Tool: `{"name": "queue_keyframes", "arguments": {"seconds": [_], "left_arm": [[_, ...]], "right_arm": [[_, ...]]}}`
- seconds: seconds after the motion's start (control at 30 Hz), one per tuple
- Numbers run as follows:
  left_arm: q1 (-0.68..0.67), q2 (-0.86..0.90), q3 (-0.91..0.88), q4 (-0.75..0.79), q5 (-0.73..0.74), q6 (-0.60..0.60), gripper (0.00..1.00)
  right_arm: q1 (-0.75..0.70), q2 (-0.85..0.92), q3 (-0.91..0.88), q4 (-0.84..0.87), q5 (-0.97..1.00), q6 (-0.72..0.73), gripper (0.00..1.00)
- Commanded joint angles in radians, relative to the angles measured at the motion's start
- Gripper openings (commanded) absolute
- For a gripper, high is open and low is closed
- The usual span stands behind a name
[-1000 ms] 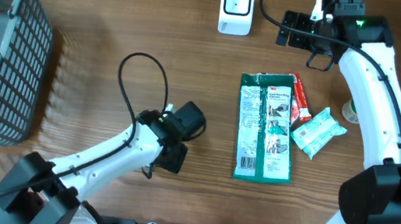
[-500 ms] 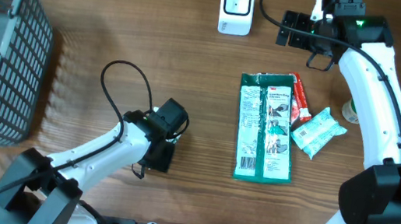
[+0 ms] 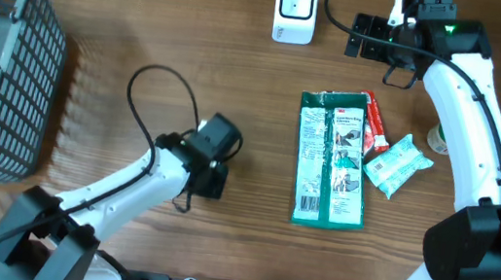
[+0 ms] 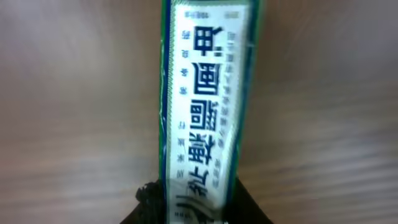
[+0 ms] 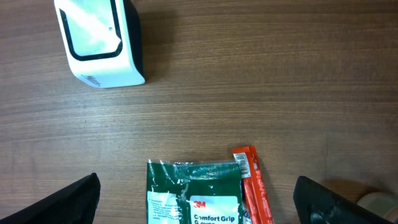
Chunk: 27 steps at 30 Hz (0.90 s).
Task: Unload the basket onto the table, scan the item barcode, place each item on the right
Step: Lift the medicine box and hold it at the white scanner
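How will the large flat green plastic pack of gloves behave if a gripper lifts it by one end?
The large flat green plastic pack of gloves looks thin and creased, so it will probably sag. Its glossy film may be slippery. It lies flat on the table, so rolling seems unlikely.

Narrow box [image 4: 202, 106]: white face, green edges, black characters. Scanner [image 3: 295, 11] white. Table [image 3: 148, 28] brown wood-grain. Basket [image 3: 33, 80] grey mesh.

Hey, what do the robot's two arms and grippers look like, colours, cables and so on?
Both arms have smooth white shells with black joints. The left arm carries a looping black cable. The right arm shows a small green light near its wrist. The left gripper and right gripper are black, with two fingers each.
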Motion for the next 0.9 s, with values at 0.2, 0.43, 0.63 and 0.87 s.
{"name": "queue_keyframes", "arguments": {"seconds": [0.2,0.43,0.63,0.87], "left_arm": [[0.124,-0.045,0.382,0.279,-0.131,0.298,0.04],[0.232,0.099,0.613,0.472,-0.056,0.510,0.04],[0.241,0.369,0.938,0.370,-0.020,0.723,0.04],[0.241,0.574,0.984,0.537,-0.090,0.926,0.04]], "right_arm": [[0.000,-0.005,0.011,0.005,0.017,0.002,1.00],[0.000,-0.005,0.011,0.005,0.017,0.002,1.00],[0.000,-0.005,0.011,0.005,0.017,0.002,1.00],[0.000,-0.005,0.011,0.005,0.017,0.002,1.00]]}}
